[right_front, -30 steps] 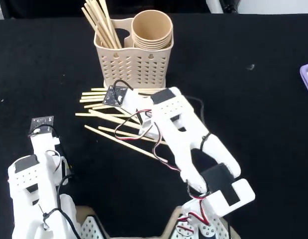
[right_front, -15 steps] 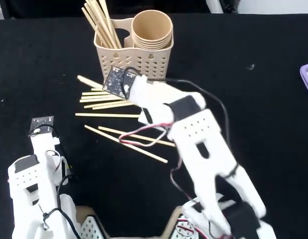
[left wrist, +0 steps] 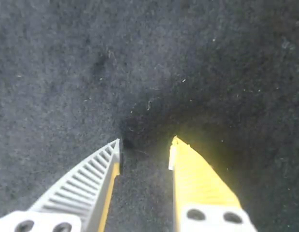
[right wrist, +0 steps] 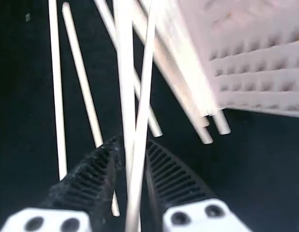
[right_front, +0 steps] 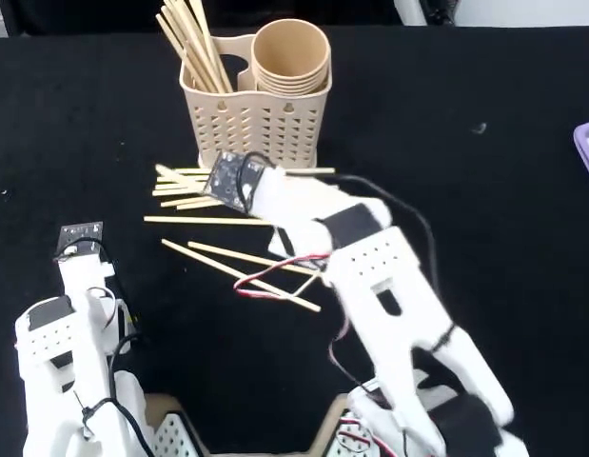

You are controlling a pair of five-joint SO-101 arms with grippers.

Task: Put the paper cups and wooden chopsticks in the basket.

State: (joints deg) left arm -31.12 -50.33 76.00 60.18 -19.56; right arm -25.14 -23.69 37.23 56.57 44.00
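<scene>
Nearest: left tool (left wrist: 145, 143) hangs just over bare black table (right_front: 484, 238), fingers apart, nothing between them.

Further out: right tool (right wrist: 132, 143) closed on a pair of chopsticks (right wrist: 125, 87), gripped near one end, the free ends pointing left, past the front of the basket. It is raised above the table, just in front of the basket (right_front: 246, 124).

Around it, loose chopsticks (right_front: 208, 220) lie scattered on the table, some touching the basket's foot.

Farthest: basket upright, with stacked paper cups (right_front: 291, 57) in one compartment and standing chopsticks (right_front: 191, 43) in the other.

Step, as judged: chopstick pickup; cups look done. Next move calls for releasing the sticks onto the table in front of the basket.

No legible writing or labels.
</scene>
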